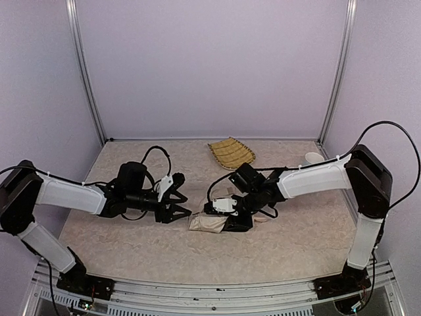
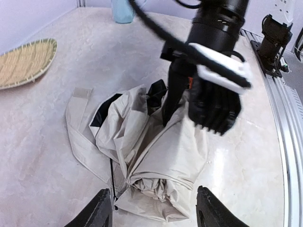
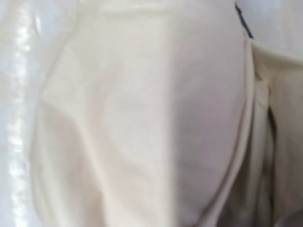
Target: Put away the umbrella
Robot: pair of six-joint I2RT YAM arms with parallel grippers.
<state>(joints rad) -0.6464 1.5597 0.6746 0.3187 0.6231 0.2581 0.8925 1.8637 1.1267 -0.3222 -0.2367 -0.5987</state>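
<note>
The umbrella (image 1: 205,224) lies folded in a cream-beige bundle on the table's middle, with black ribs showing among loose folds in the left wrist view (image 2: 161,161). My left gripper (image 1: 185,204) is open and empty just left of the bundle's end, its fingertips (image 2: 97,210) either side of that end and apart from it. My right gripper (image 1: 231,220) comes down on the umbrella's other end, and its black fingers (image 2: 173,94) are buried in the fabric. The right wrist view shows only blurred cream fabric (image 3: 142,118), and its own fingers are hidden.
A woven straw-yellow basket tray (image 1: 231,152) lies at the back centre, seen far left in the left wrist view (image 2: 23,61). A pale cup (image 1: 314,158) stands at the back right. Metal frame posts and lilac walls bound the table.
</note>
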